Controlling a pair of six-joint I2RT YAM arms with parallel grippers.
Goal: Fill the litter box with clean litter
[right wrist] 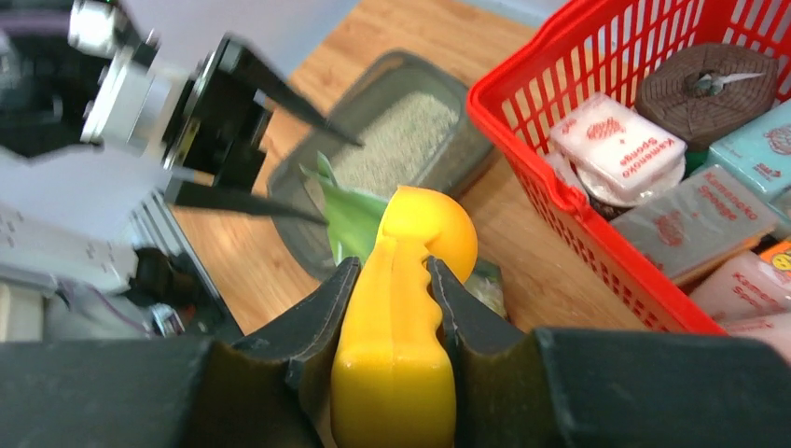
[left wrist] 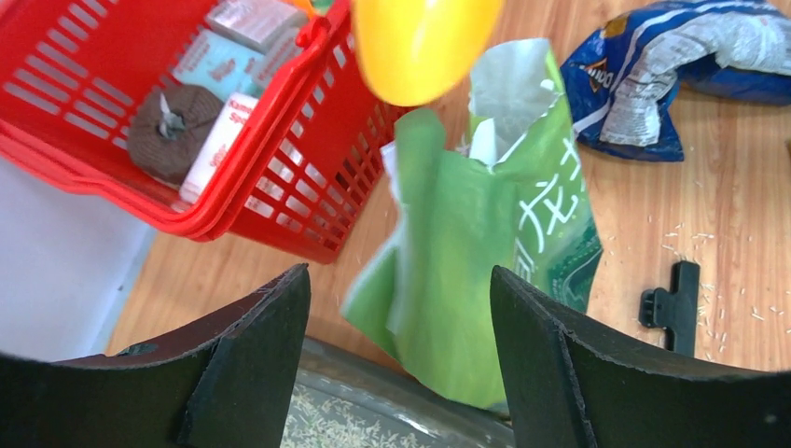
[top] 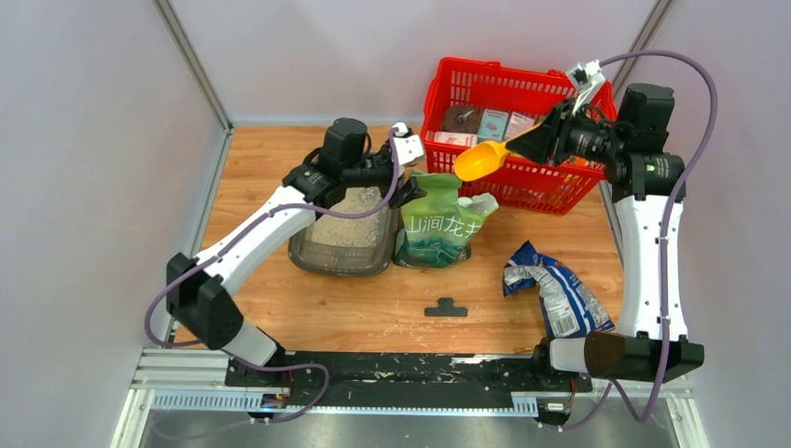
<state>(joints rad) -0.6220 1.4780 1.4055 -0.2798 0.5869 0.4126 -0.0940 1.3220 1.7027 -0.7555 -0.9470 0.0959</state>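
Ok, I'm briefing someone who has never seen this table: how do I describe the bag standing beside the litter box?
Find the red basket at the far right of the table. Between it and the grey litter box stands a green pouch, printed with white characters, its top open. The other bag, blue and silver, lies crumpled and flat, nearer the table's front edge.
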